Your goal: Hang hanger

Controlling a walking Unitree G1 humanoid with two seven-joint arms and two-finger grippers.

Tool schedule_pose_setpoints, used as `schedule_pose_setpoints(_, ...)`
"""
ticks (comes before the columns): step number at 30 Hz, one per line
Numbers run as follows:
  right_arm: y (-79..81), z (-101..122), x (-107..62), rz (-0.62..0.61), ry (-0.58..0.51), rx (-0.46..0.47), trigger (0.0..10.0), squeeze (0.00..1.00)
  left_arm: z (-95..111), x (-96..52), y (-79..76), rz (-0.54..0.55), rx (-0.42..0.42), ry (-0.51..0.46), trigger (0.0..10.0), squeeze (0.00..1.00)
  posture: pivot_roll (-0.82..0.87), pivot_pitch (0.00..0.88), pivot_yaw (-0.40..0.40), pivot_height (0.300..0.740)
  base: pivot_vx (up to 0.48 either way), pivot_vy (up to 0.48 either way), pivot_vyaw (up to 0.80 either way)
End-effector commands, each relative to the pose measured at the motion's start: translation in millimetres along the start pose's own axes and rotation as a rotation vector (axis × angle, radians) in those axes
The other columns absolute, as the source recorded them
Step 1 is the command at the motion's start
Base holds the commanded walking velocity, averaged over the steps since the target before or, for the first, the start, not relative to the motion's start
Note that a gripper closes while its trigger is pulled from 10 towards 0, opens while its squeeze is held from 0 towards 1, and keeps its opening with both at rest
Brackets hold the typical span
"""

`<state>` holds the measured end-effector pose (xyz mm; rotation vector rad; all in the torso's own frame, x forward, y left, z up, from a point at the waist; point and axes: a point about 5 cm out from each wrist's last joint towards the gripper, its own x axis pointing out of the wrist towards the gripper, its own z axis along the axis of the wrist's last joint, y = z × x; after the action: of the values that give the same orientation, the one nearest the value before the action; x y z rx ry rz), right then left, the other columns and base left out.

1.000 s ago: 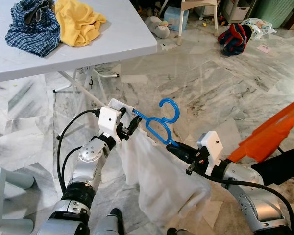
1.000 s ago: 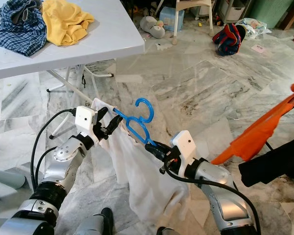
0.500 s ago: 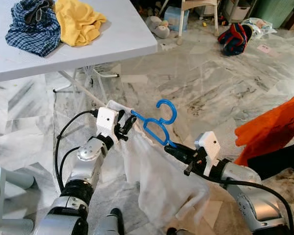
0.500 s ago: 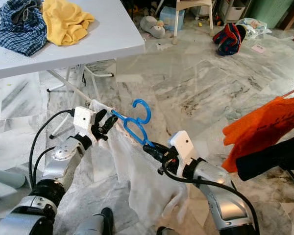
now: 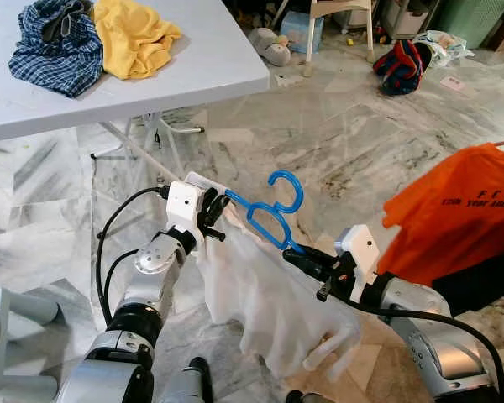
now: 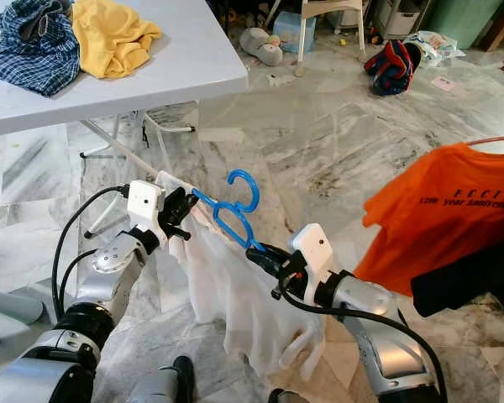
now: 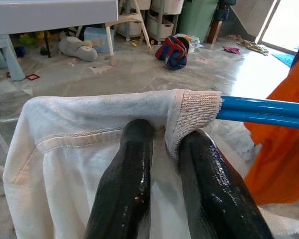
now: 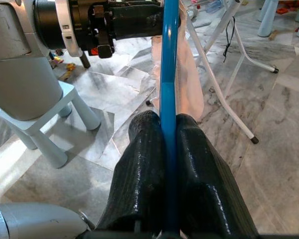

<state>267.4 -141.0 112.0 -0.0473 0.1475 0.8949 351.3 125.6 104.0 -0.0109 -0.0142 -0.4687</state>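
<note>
Right tool (image 5: 292, 256) clamps the blue hanger (image 5: 265, 222); left tool (image 7: 164, 149) pinches the white shirt (image 5: 269, 306) on its left end.

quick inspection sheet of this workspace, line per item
surface: grey marble floor; white folding table at the robot's left.
job's things: blue hanger carrying a white garment.
clutter: plaid cloth and yellow cloth on the table; soft toys, bag on the floor.
grippers: left gripper pinches the garment's collar; right gripper clamps the hanger's bar.
cables: black cable loops beside the left arm.
surroundings: orange shirt hangs to the right.
</note>
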Motion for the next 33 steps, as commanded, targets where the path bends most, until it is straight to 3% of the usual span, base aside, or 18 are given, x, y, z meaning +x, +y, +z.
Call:
schedule_pose_setpoints(1,1.0,8,0.9,0.007,-0.032,-0.026,10.0,0.00,2,0.9,2.5,0.008,0.005,-0.003,0.0,0.00,0.06,0.185,-0.009,0.740,0.000,0.000,0.00)
schedule_pose_setpoints(11,-3.5,6,3.6,-0.032,-0.022,-0.057,10.0,0.00,6,1.9,2.2,0.002,-0.007,-0.031,0.0,0.00,0.06,0.186,-0.012,0.740,0.000,0.000,0.00)
schedule_pose_setpoints(20,-14.0,-11,0.3,-0.097,0.118,-0.190,10.0,0.00,26,6.3,9.6,0.041,-0.027,-0.117,0.0,0.00,0.06,0.190,-0.016,0.740,0.000,0.000,0.00)
schedule_pose_setpoints(23,-20.0,-20,-5.5,-0.100,0.192,-0.266,10.0,0.00,33,7.9,12.5,0.055,-0.021,-0.143,0.0,0.00,0.06,0.190,-0.015,0.740,0.000,0.000,0.00)
schedule_pose_setpoints(30,-29.4,-26,-21.6,-0.083,0.266,-0.308,10.0,0.00,40,6.7,25.3,0.109,-0.008,-0.155,0.0,0.00,0.06,0.192,-0.015,0.740,0.000,0.000,0.00)
schedule_pose_setpoints(33,-40.1,-30,-32.0,-0.104,0.334,-0.371,10.0,0.00,42,7.3,27.4,0.112,-0.005,-0.153,0.0,0.00,0.05,0.194,-0.015,0.740,0.000,0.000,0.00)
